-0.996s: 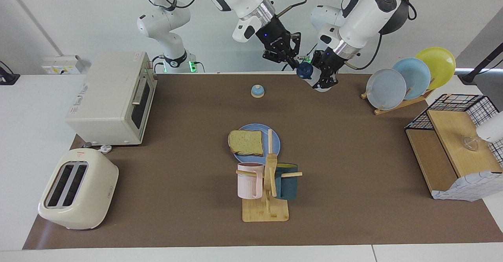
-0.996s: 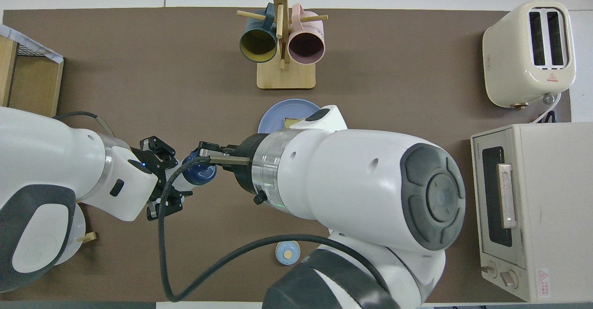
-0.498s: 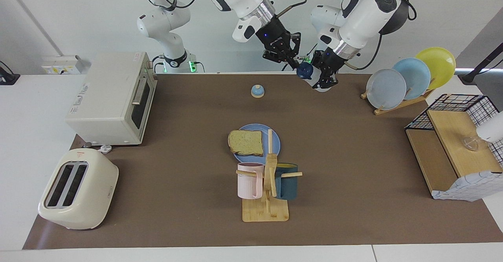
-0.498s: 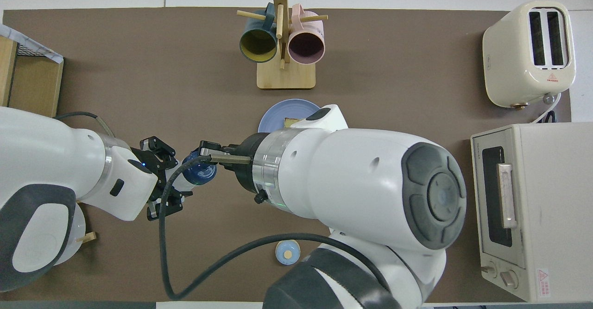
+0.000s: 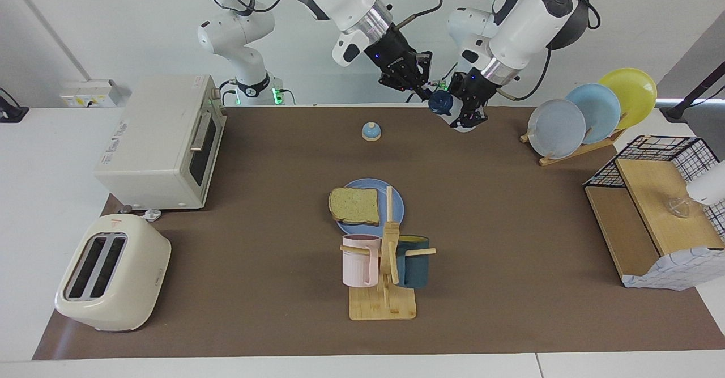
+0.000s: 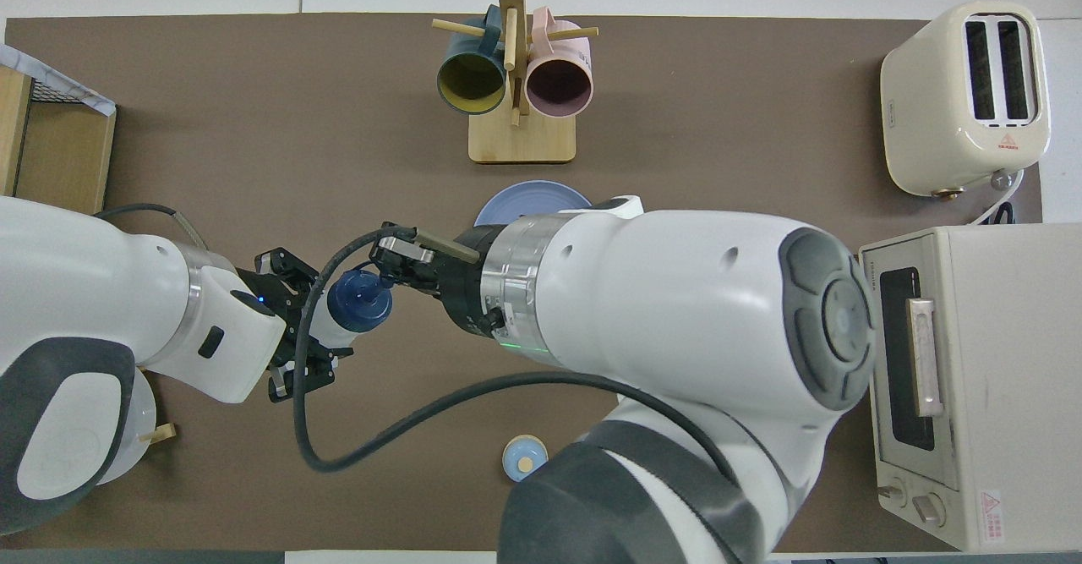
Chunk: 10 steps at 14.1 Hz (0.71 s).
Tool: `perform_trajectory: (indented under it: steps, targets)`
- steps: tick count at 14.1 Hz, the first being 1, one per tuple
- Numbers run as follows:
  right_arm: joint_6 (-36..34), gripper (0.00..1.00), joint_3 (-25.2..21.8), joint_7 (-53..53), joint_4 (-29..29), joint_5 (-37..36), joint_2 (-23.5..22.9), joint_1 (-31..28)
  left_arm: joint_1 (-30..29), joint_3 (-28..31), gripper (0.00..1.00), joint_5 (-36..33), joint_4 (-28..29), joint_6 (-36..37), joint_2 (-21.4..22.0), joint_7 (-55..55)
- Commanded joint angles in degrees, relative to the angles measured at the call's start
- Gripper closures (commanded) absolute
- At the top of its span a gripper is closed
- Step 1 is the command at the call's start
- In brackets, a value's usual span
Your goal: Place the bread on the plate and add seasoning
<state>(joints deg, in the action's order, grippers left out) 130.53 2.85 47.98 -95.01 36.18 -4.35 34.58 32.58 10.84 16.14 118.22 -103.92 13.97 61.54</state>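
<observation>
The bread point(image 5: 354, 205) lies flat on the blue plate point(image 5: 397, 203) near the table's middle. In the overhead view my right arm hides the bread and leaves only a strip of the plate point(image 6: 517, 203) showing. My left gripper point(image 5: 463, 116) is shut on the seasoning point(image 5: 440, 102) and holds it tilted in the air over the robots' edge of the mat. My right gripper point(image 5: 423, 89) is shut, its tips right beside the bottle's dark blue cap point(image 6: 359, 302). I cannot tell whether they hold the cap's loop. From overhead, the left gripper point(image 6: 314, 329) clamps the white body.
A small blue-domed bell point(image 5: 371, 132) stands near the robots. A mug rack point(image 5: 385, 264) stands just beside the plate, farther from the robots. A toaster oven point(image 5: 158, 140) and toaster point(image 5: 113, 273) fill the right arm's end. A plate rack point(image 5: 589, 111) and wire shelf point(image 5: 657, 208) fill the left arm's.
My right gripper has closed fully and shifted off the top of the cap, so more of the cap shows from overhead. The left gripper and bottle have barely moved.
</observation>
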Motion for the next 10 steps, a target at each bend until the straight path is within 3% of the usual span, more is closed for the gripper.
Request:
perform_trajectory:
  steps: [1,6,7,8,9,10]
  targets:
    - [0.8,1.00,0.1,0.6,0.8,4.4,-0.4,-3.3,0.4,0.1,1.00,0.7,1.5,-0.2,1.8,-0.2]
    - [1.1,1.00,0.1,-2.6,-0.7,2.9,0.1,-2.9,0.4,0.2,1.00,0.7,1.5,-0.1,1.8,-0.2]
    - [1.0,0.84,0.0,-3.9,-0.9,2.9,0.3,-2.9,0.4,0.2,1.00,0.7,1.5,-0.1,1.8,-0.2]
    - [0.9,0.23,0.0,-4.9,-1.0,2.8,0.3,-3.0,0.4,0.2,1.00,0.7,1.5,-0.1,1.8,-0.2]
    - [0.9,0.00,-0.1,-5.2,-1.3,2.2,0.4,-3.1,0.4,0.2,1.00,0.7,1.5,-0.1,1.8,-0.2]
    - [0.8,0.00,-0.1,-6.2,-1.7,0.2,0.4,-3.2,0.4,0.2,1.00,0.7,1.5,-0.1,1.8,-0.2]
